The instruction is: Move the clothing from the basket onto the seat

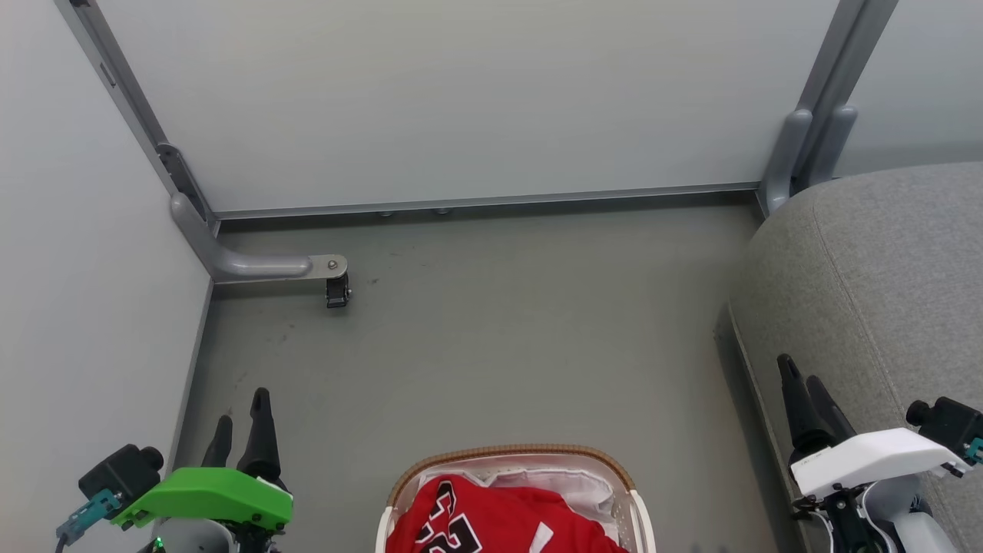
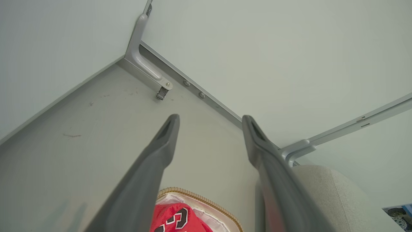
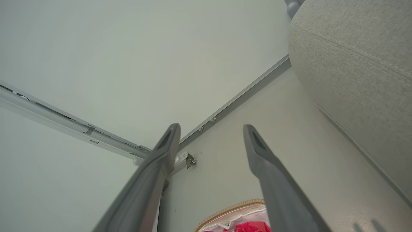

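Fingers (image 1: 261, 430) spread; clothing (image 1: 499, 514) lies between both pairs, untouched.

The bright red jersey clothing (image 1: 499, 518) is showing a smooth, faintly sheeny knit with printed lettering, and the white cloth liner (image 1: 572, 480) beside it is looking matt and crumpled. The oval white plastic basket (image 1: 522, 450) is showing a brown woven-look rim. The large grey upholstered seat (image 1: 883, 276) is showing coarse matt fabric with stitched seams. The grey floor (image 1: 499, 330) is looking smooth, matt and scuffed. The grey metal corner bracket (image 1: 253, 266) is giving off a dull satin sheen.
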Robot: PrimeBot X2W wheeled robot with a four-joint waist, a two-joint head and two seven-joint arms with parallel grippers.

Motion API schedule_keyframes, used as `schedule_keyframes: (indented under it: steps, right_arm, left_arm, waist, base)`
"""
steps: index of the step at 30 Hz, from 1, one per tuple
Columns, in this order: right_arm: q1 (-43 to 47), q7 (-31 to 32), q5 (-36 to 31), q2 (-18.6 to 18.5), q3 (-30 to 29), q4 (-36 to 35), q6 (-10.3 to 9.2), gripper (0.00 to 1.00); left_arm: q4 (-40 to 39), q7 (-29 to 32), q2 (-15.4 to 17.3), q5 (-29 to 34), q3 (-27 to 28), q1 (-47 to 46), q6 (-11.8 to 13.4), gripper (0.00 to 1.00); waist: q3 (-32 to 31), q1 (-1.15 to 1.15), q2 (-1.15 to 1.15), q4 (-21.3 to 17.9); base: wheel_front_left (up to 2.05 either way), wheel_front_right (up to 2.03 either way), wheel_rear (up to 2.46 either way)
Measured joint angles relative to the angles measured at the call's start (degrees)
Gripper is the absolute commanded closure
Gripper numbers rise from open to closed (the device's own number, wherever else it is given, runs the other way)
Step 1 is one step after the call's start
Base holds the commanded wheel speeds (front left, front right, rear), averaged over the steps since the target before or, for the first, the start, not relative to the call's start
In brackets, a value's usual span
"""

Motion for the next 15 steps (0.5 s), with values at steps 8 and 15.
schedule_keyframes:
  steps: [8,15]
  right_arm:
    - [0.0,-1.5,-6.7,-0.3,0.2,0.6,0.00,0.00]
    - [0.0,-2.7,-12.0,-0.5,0.3,0.8,0.00,0.00]
  left_arm:
    - [-1.3,-1.5,1.3,6.0,-2.9,0.0,3.0,0.00]
    - [-2.2,-2.6,2.4,10.6,-5.0,-0.1,4.9,0.00]
  waist:
    - [-0.1,0.00,0.00,0.0]
    - [-0.1,0.00,0.00,0.0]
  base:
    - [0.00,0.00,0.00]
    - [0.00,0.00,0.00]
